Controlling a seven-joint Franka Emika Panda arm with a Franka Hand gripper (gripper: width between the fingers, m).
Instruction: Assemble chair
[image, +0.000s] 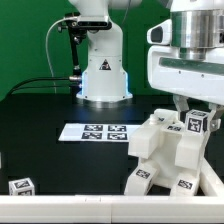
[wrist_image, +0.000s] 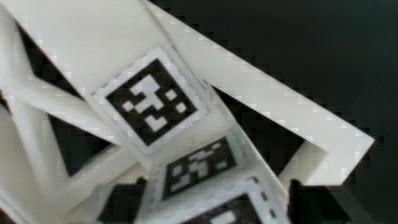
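End effector (image: 186, 110) at chair (image: 160, 146) (1 piece (image: 20, 186) apart).

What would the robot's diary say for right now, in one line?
gripper: low over chunky white plastic chair body, grip unclear | small white tagged block: lying apart | marker board: behind chair

My arm (image: 103, 55) is white, and so are the chair pieces (image: 165, 150), which carry small black-and-white square tags (wrist_image: 151, 102). The table (image: 40, 130) under them is black and the backdrop (image: 25, 40) behind is green. The marker board (image: 72, 131) is white with black-patterned squares. The loose block (image: 20, 187) is white and tagged likewise.
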